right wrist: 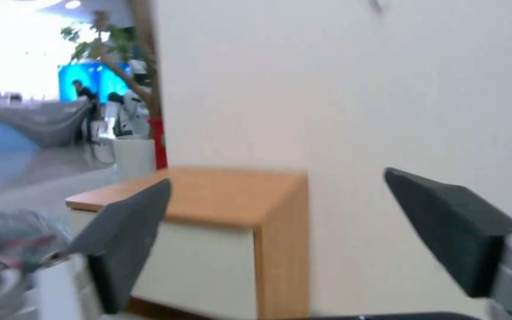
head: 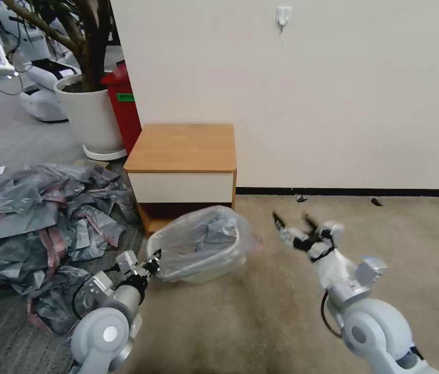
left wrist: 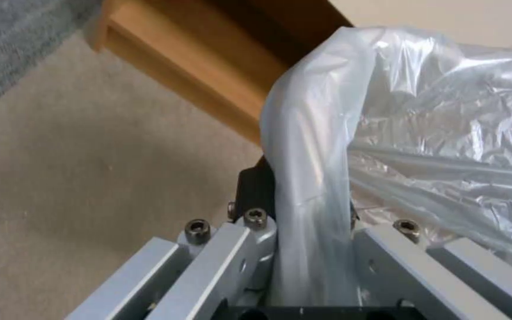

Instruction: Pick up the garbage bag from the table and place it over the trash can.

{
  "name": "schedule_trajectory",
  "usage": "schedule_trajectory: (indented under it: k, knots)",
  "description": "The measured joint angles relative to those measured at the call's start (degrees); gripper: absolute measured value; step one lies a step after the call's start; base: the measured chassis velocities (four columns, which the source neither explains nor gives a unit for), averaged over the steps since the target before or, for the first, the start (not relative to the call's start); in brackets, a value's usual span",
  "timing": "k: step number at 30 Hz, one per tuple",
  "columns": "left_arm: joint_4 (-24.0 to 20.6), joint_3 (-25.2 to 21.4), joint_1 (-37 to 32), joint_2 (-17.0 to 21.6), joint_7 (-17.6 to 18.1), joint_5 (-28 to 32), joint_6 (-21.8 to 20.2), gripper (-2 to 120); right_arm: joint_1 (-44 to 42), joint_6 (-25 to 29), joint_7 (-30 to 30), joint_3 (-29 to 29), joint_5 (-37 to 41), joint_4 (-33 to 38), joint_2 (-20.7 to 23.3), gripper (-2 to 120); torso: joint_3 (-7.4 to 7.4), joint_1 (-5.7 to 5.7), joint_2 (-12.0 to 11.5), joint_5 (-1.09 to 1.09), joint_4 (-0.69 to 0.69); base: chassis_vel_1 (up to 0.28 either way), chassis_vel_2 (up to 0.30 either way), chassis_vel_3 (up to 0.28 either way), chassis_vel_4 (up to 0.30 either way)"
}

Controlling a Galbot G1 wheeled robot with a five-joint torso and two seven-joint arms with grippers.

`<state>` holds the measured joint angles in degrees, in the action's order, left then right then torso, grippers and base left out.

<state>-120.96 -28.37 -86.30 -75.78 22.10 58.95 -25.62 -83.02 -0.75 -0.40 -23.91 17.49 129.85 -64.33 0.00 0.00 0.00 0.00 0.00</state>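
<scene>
The garbage bag (head: 201, 239), thin and translucent, is draped over the mouth of the beige trash can (head: 218, 274), which stands on the carpet in front of the table (head: 183, 148). My left gripper (head: 153, 264) is at the can's left rim, shut on a pulled strip of the bag (left wrist: 309, 213). The left wrist view shows that strip running between the fingers (left wrist: 255, 186), with the table's wooden base (left wrist: 209, 75) behind. My right gripper (head: 293, 222) hovers open to the right of the can, apart from the bag; its dark pads (right wrist: 129, 231) frame the table (right wrist: 209, 195).
A big heap of grey bags (head: 48, 218) covers the floor on the left. Behind it stand a white plant pot (head: 92, 114) and a red bin (head: 123, 101). The wall (head: 307, 93) rises right behind the table. Bare carpet (head: 240, 322) lies in front and to the right.
</scene>
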Motion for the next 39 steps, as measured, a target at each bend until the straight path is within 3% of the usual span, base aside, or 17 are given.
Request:
schedule_trajectory:
  k: [2, 6, 10, 12, 13, 17, 24, 30, 39]
  knots:
    - [-0.6, 0.4, -0.2, 0.0, 0.1, -0.9, -0.7, 4, 0.1, -0.7, 0.9, 1.2, -1.8, 1.4, 1.0, 86, 0.00, 0.00, 0.0, 0.00, 0.00, 0.000, 0.000, 0.000, 0.000]
    - [-3.7, 1.9, -0.7, 0.8, 0.2, -5.2, -4.1, 4, 2.1, -7.7, 1.1, 8.6, -8.0, 5.9, 7.9, 67, 0.00, 0.00, 0.0, 0.00, 0.00, 0.000, 0.000, 0.000, 0.000]
    - [-5.2, 2.4, -0.9, 1.6, 0.2, -6.9, -5.5, 4, 4.9, -10.7, -0.3, 12.7, -11.2, 6.2, 11.2, 58, 0.00, 0.00, 0.0, 0.02, 0.00, 0.000, 0.000, 0.000, 0.000]
    - [-6.0, 2.9, -1.3, 2.1, -0.9, -10.2, -6.1, 4, 8.1, -14.6, -0.9, 17.0, -12.4, 5.9, 13.3, 47, 0.00, 0.00, 0.0, 0.01, 0.00, 0.000, 0.000, 0.000, 0.000]
    - [-6.0, 2.9, -1.3, 2.1, -0.9, -10.2, -6.1, 4, 8.1, -14.6, -0.9, 17.0, -12.4, 5.9, 13.3, 47, 0.00, 0.00, 0.0, 0.01, 0.00, 0.000, 0.000, 0.000, 0.000]
    - [-6.6, 4.3, -2.3, 2.0, -2.6, -17.2, -6.3, 4, 14.6, -27.3, 0.8, 26.1, -9.5, 4.5, 14.2, 27, 0.00, 0.00, 0.0, 0.01, 0.00, 0.000, 0.000, 0.000, 0.000]
    - [-6.6, 6.3, -2.4, 1.3, -3.8, -24.0, -6.1, 4, 20.9, -38.4, 1.8, 34.2, -6.9, 2.3, 13.8, 4, 0.00, 0.00, 0.0, 0.00, 0.00, 0.000, 0.000, 0.000, 0.000]
    - [-6.3, 7.2, -2.3, 1.1, -4.0, -26.9, -6.0, 4, 24.3, -40.4, 1.9, 38.5, -6.8, -1.0, 14.1, 0, 0.00, 0.00, 0.0, 0.00, 0.00, 0.000, 0.000, 0.000, 0.000]
    - [-6.0, 9.4, -2.7, 0.8, -4.2, -32.4, -6.0, 4, 32.0, -40.4, 1.0, 44.9, -6.8, -11.6, 12.3, 0, 0.01, 0.00, 0.0, 0.00, 0.00, 0.000, 0.000, 0.000, 0.000]
